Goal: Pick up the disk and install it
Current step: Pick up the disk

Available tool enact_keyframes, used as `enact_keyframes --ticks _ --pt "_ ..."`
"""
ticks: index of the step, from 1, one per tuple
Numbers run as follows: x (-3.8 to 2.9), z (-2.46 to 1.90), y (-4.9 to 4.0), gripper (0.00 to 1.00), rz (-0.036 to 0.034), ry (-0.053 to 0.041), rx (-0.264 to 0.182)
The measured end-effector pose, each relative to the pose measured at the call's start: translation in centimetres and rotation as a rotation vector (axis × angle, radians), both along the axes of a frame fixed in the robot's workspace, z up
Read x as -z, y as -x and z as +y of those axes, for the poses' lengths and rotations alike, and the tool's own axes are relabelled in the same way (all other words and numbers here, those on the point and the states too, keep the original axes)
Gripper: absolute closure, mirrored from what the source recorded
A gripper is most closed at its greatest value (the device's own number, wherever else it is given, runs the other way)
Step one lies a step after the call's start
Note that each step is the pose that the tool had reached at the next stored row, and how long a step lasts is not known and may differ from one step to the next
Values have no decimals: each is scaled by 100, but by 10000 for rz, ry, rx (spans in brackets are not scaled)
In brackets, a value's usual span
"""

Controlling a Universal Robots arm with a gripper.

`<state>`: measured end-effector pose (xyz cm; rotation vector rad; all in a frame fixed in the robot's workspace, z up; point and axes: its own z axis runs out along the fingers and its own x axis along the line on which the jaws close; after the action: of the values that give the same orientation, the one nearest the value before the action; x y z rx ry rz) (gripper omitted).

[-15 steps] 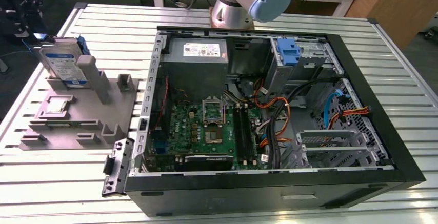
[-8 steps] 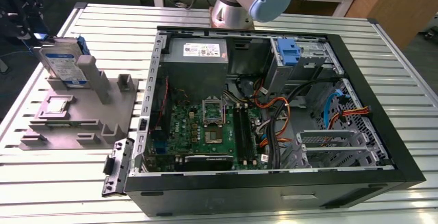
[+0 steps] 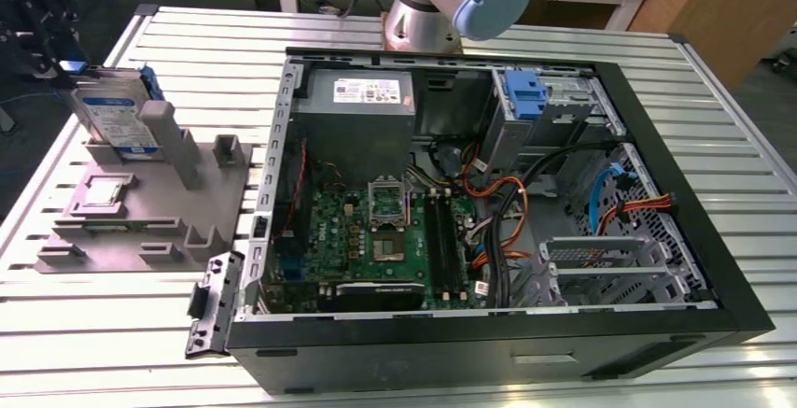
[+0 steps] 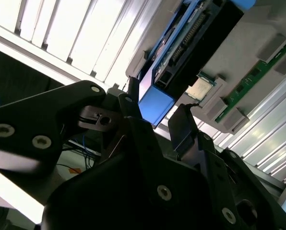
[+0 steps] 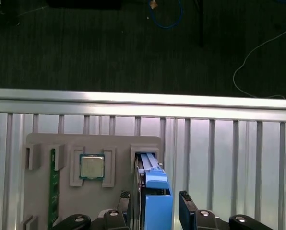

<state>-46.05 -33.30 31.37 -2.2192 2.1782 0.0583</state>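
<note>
Disk point(image 3: 116, 117) stands on edge in holder point(image 3: 137, 212), exterior view's left. Gripper point(image 5: 156, 200) directly above it, fingers point(image 5: 186, 205) spread, straddling disk's top edge, not yet pinching; disk's long axis runs between them.

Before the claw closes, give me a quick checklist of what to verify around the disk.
1. The disk stands upright in the grey holder: ok.
2. The claw is astride the disk: ok.
3. The fingers touch the disk: not ok, a gap shows beside one.
4. The chip beside the disk is clear of the fingers: ok.
5. The case has a free bay: cannot tell.
</note>
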Motion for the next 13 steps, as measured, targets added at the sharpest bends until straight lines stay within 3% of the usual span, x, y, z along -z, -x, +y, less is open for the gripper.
enact_keyframes --ticks 6,13 --pt "93 -2 -7 49 63 -35 0" --pt "103 -3 -10 49 89 -66 0"
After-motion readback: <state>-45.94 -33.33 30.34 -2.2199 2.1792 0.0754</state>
